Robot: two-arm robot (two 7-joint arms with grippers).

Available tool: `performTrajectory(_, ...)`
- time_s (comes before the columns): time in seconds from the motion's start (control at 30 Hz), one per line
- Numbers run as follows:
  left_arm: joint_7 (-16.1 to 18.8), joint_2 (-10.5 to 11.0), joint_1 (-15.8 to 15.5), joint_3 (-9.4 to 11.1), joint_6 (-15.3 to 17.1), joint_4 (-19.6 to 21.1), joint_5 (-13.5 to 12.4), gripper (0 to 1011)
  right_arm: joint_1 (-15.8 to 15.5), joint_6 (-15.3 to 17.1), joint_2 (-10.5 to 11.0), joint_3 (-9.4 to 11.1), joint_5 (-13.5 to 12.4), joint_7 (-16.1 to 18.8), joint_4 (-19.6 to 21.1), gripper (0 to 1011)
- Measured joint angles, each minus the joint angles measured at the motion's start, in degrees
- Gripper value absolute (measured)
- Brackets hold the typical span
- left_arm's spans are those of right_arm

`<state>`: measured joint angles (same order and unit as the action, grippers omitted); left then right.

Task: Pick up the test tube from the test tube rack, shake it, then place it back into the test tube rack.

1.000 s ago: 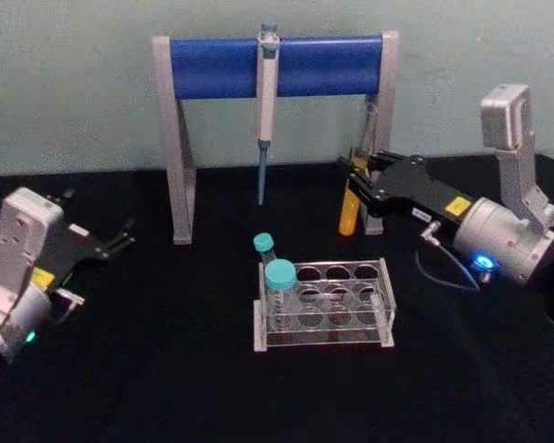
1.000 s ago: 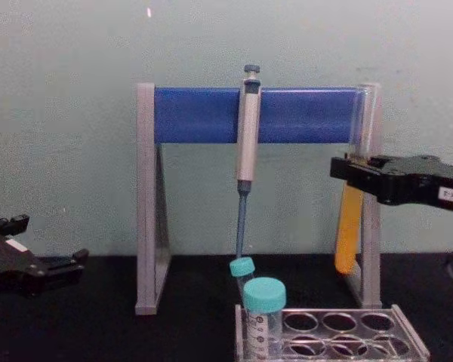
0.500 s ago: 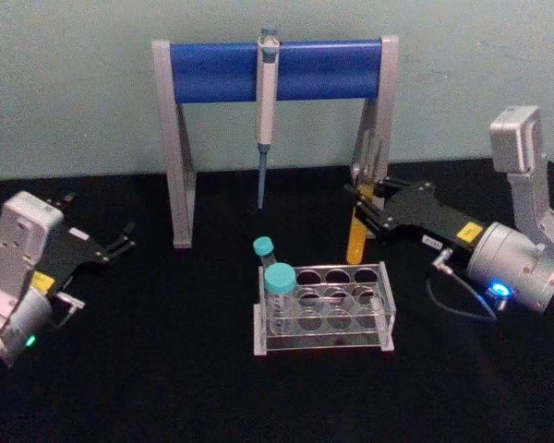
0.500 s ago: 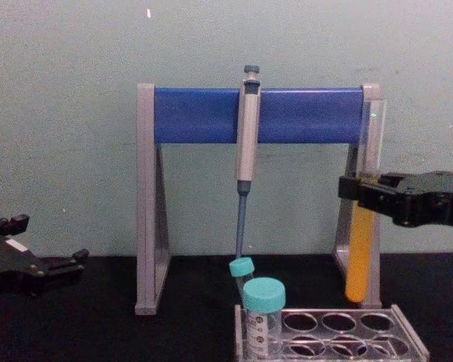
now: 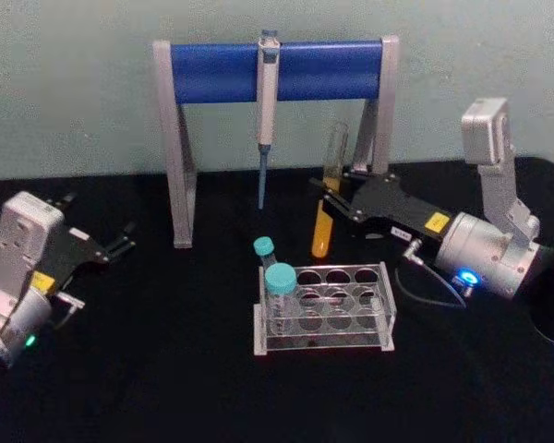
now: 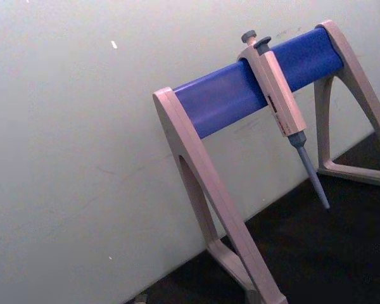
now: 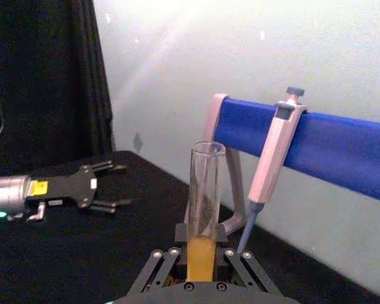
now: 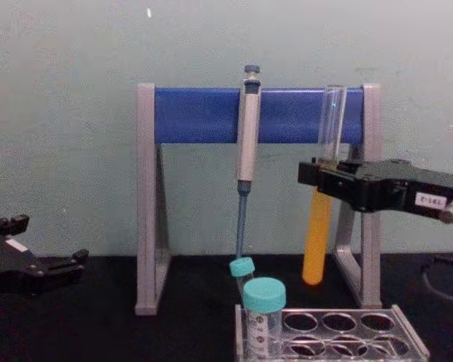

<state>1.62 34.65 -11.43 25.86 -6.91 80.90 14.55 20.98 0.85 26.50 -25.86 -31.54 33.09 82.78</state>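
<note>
Reference dial: head view, centred on the test tube rack point(image 5: 385, 318), with 12 o'clock toward the back wall.

1. Right pincer point(image 5: 327, 191): reaches in from 2 o'clock and is clamped on the test tube point(image 5: 322, 231) at about mid-length. The wrist view shows both fingers point(image 7: 172, 255) pressed against the glass, just at the top of the liquid.
2. Test tube: held in the air at 12 o'clock of the rack, clear of every hole. It is uncapped, with orange-yellow liquid in the lower half. In the head view its open mouth leans slightly toward 1 o'clock. In the chest view it stands close to upright, and its rounded bottom hangs above rack height, in front of the pipette stand point(image 5: 277, 69).
3. Test tube rack: rests flat on the black counter point(image 5: 166, 369). A teal-capped tube point(image 5: 280, 277) stands in its 9 o'clock column. A second, smaller capped tube point(image 5: 264, 245) leans at 10 o'clock; it cannot be told whether it sits in a hole.
4. Left pincer point(image 5: 122, 238): at 9 o'clock, well apart from the rack, low over the counter, fingers spread and holding nothing.
5. A pipette point(image 5: 268, 92) hangs from the stand's blue bar at 11 o'clock, tip down.
</note>
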Motion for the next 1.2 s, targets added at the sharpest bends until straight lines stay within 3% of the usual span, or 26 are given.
performTrajectory(0.33,-0.01,0.0,0.0,0.0,0.0,0.0,0.0,1001,1.15,-0.57,-0.8,0.69,0.65,-2.19,-2.18,235)
performTrajectory(0.97,0.0,0.0,0.0,0.0,0.0,0.0,0.0,1001,-0.86,0.49,0.07,2.91,1.43,-4.75,-0.17,235)
performTrajectory(1.2,0.0,0.0,0.0,0.0,0.0,0.0,0.0,1001,-3.29,2.67,1.55,4.38,1.67,-7.03,2.85,234)
